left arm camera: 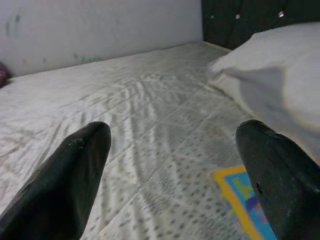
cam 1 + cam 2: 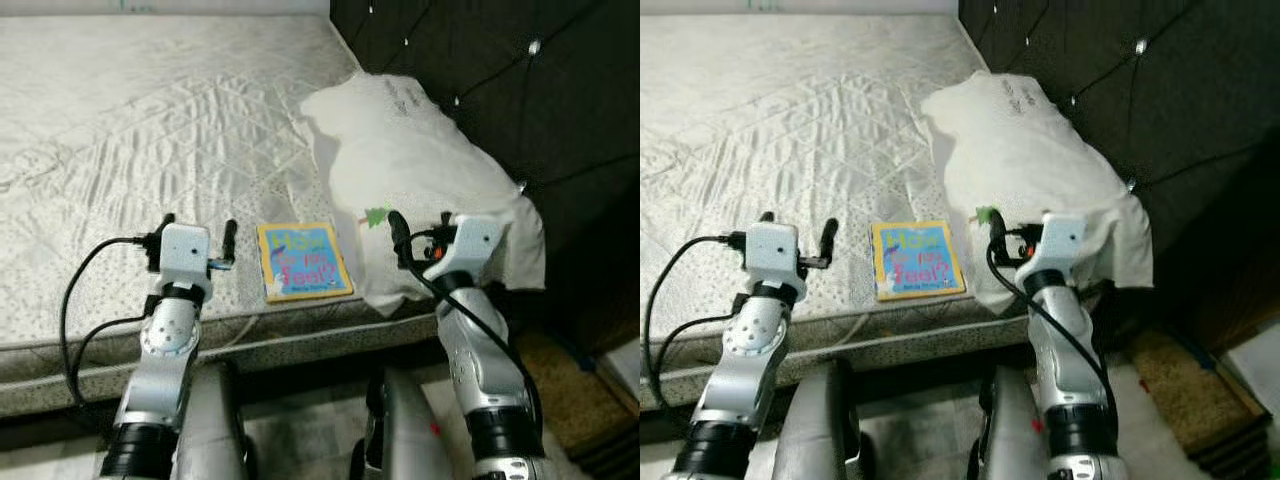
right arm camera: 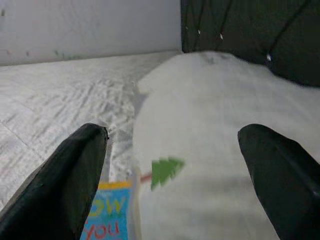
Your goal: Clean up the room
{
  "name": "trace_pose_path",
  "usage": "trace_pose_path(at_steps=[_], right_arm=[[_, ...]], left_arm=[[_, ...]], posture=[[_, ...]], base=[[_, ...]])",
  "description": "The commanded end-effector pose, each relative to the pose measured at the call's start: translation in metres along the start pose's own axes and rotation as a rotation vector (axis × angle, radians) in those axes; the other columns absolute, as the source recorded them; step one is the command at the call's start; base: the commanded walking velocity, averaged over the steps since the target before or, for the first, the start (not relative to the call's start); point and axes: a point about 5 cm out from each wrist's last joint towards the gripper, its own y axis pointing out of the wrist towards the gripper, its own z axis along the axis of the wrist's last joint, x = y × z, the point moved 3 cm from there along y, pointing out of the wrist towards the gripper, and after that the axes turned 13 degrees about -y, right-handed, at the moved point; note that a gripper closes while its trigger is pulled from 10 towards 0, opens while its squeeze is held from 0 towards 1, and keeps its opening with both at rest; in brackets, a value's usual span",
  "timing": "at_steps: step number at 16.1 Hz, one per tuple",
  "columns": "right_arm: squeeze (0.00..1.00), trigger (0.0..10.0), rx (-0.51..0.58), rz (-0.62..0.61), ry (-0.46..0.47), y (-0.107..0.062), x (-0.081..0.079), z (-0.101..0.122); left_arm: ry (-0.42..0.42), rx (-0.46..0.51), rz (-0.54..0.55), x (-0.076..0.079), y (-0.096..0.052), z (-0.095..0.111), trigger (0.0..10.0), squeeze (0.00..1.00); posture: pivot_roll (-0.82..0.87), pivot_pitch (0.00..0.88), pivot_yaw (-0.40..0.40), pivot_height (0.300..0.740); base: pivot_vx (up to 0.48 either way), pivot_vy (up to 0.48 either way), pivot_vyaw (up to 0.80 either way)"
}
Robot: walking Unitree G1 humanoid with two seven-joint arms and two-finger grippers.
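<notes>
i was lining up on the book [image 2: 304, 261], which lay at the bed [image 2: 150, 130] edge just beside the pillow [image 2: 420, 170]; my left gripper [image 2: 198, 240] and right gripper [image 2: 420, 232] hung either side of the book, both released, empty. next, i judged, one had to close in and pinch its edge

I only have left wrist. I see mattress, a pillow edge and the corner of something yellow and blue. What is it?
Observer: A children's book, flat on the mattress near its front edge, between the two tools.
Operator: Where is the right tool?
Observer: The right tool is open, over the pillow's near corner, beside the book.
Operator: Anything on the pillow?
Observer: A small green tree mark near that corner.
Operator: Left tool holding anything?
Observer: No. The left tool is open above bare mattress.
</notes>
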Motion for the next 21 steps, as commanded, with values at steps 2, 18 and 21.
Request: trace_pose_path(at_steps=[2, 18, 21], right_arm=[[0.0, 10.0, 0.017, 0.021, -0.008, 0.007, -0.002, 0.009], [0.0, 10.0, -0.022, -0.019, 0.009, -0.005, -0.005, 0.0], [0.0, 10.0, -0.067, -0.036, 0.076, -0.01, -0.006, -0.009]], left_arm=[[-0.006, -0.015, -0.079, 0.015, -0.001, 0.001, 10.0, 0.0], [-0.078, -0.08, -0.148, 0.026, -0.001, 0.0, 10.0, 0.0], [-0.103, -0.097, -0.152, 0.026, -0.003, -0.003, 10.0, 0.0]], posture=[[-0.01, 0.0, -0.071, 0.677], [-0.03, 0.0, -0.026, 0.74], [-0.03, 0.0, -0.025, 0.74]], base=[[0.0, 0.0, 0.0], [0.0, 0.0, 0.0], [0.0, 0.437, 0.0]])
